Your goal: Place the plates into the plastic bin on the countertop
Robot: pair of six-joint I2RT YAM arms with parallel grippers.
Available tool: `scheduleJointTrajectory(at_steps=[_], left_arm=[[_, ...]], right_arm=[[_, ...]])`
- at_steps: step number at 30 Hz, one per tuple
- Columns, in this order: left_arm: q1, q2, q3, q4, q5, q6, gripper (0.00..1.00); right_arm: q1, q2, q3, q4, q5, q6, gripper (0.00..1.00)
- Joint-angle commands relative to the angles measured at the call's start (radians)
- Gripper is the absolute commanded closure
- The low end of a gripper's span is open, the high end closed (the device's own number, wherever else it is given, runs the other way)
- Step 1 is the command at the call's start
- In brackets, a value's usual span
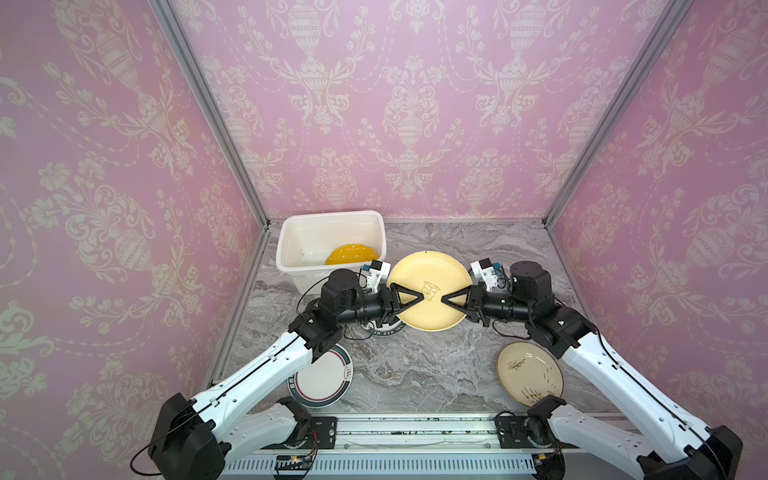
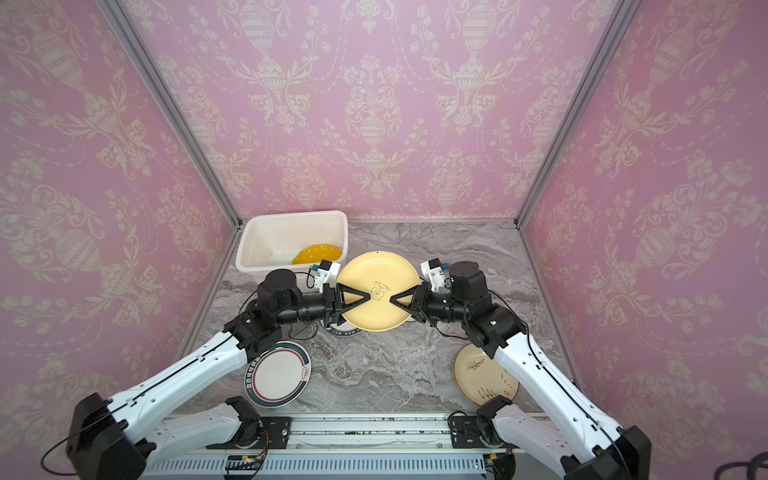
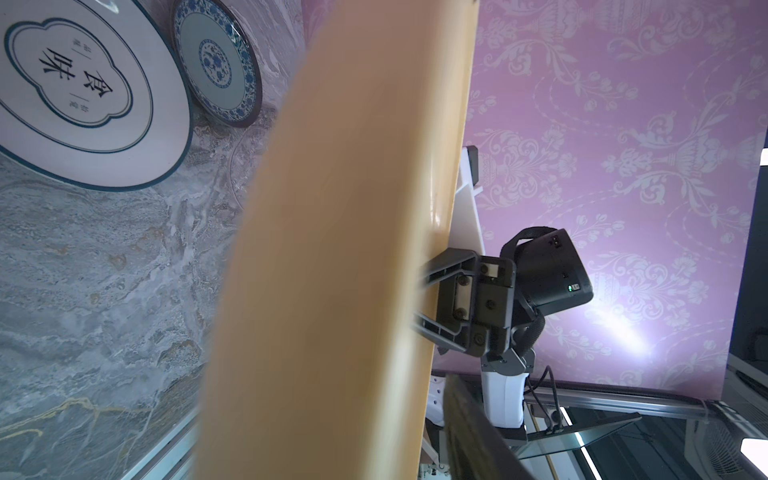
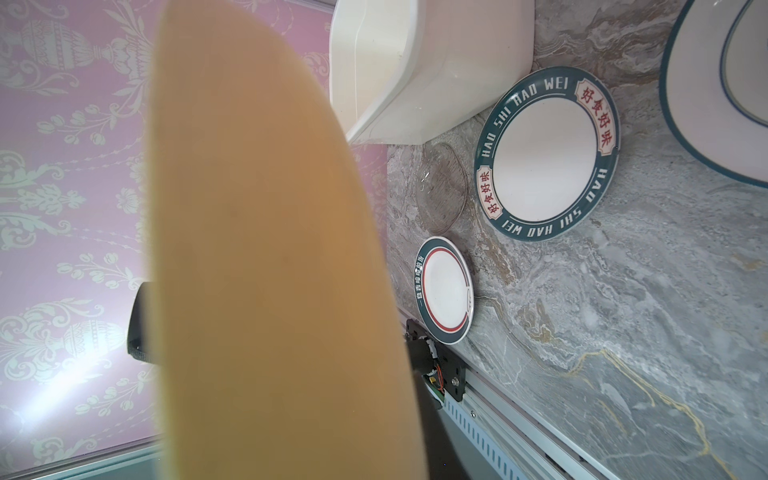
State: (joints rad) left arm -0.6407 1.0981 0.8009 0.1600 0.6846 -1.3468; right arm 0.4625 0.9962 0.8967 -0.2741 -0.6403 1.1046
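One glossy round yellow plate (image 1: 428, 270) aloft: right pincer (image 1: 444, 302) clamps rim; left pincer (image 1: 420, 296) astride rim, grip unclear.

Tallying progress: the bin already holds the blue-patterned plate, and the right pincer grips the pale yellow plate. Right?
No. The plastic bin holds the yellow white-dotted plate, as both top views show; the blue-patterned plate lies on the countertop in the left wrist view. The right pincer does grip the pale yellow plate.

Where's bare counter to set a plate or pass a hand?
Free: front-centre countertop between the dark-rimmed plate and cream plate; also the back strip right of the plastic bin. Crowded: lettered plate and others under the raised yellow plate.
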Motion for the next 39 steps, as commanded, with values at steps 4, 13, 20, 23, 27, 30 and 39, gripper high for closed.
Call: scheduleJointTrajectory(at_steps=[4,13,20,23,27,30,39], left_arm=[[-0.005,0.016,-0.02,0.192,0.01,-0.092,0.66],[0.021,0.025,0.05,0.062,0.009,-0.018,0.84],[0.153,0.005,0.185,-0.247,0.012,0.175,0.96],[0.24,0.018,0.277,-0.425,-0.003,0.297,0.95],[0.337,0.072,0.449,-0.75,-0.131,0.539,0.93],[0.386,0.136,0.57,-0.939,-0.284,0.691,0.95],[0.524,0.283,0.67,-1.041,-0.51,0.796,0.95]], right_arm=[[0.004,0.06,0.009,0.019,-0.031,-0.019,0.81],[-0.001,0.127,0.105,-0.087,-0.007,-0.103,0.66],[-0.029,0.126,0.237,-0.267,0.148,-0.221,0.42],[-0.049,0.109,0.311,-0.33,0.188,-0.265,0.38],[-0.073,0.085,0.361,-0.409,0.209,-0.32,0.37],[-0.079,0.074,0.355,-0.445,0.198,-0.343,0.37],[-0.084,0.055,0.227,-0.423,0.137,-0.336,0.38]])
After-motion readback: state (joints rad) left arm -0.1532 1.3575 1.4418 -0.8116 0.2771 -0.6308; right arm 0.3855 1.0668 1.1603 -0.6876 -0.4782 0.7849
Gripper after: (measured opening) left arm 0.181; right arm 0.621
